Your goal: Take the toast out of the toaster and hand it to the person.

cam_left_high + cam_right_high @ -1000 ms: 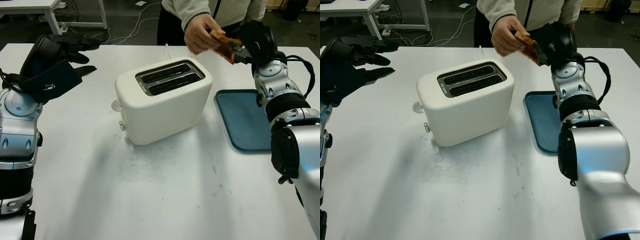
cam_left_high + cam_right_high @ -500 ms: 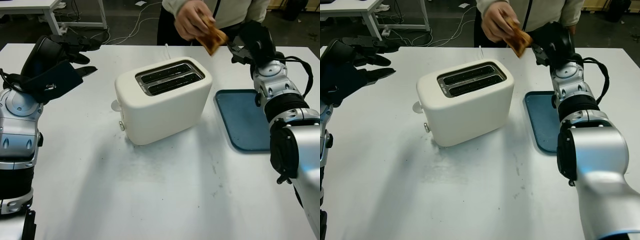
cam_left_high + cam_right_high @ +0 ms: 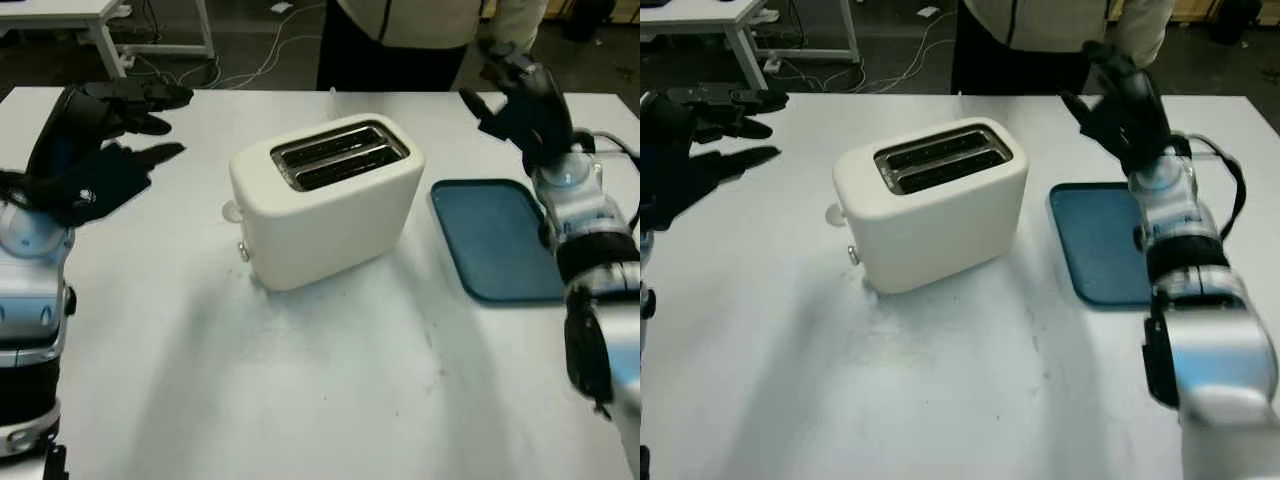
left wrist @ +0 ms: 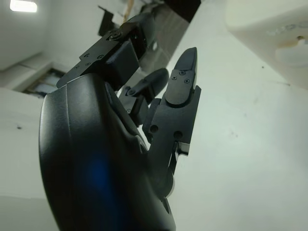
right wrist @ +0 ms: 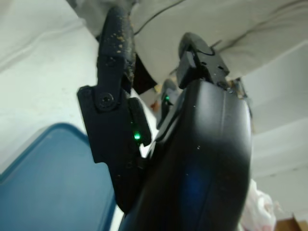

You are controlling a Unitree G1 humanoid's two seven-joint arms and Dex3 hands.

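The white toaster (image 3: 325, 200) stands mid-table, and both of its top slots (image 3: 340, 155) look dark and empty. My right hand (image 3: 495, 85) is open and holds nothing; it hangs above the far edge of the blue tray (image 3: 490, 240), just in front of the person (image 3: 400, 30) standing behind the table. In the right wrist view its black fingers (image 5: 118, 96) reach over the tray (image 5: 48, 183) toward the person's light top (image 5: 202, 24). My left hand (image 3: 160, 125) is open and raised at the far left, well clear of the toaster.
The toaster's cord (image 3: 333, 97) runs off the table's far edge. On the floor beyond lie cables (image 3: 250, 60), with another white table (image 3: 60, 15) at the back left. Bare white tabletop (image 3: 330, 380) stretches in front of the toaster.
The person's hand took the toast from my right hand and drew back out of the picture with it. My right hand, now holding nothing, rose a little. The left hand barely moved.
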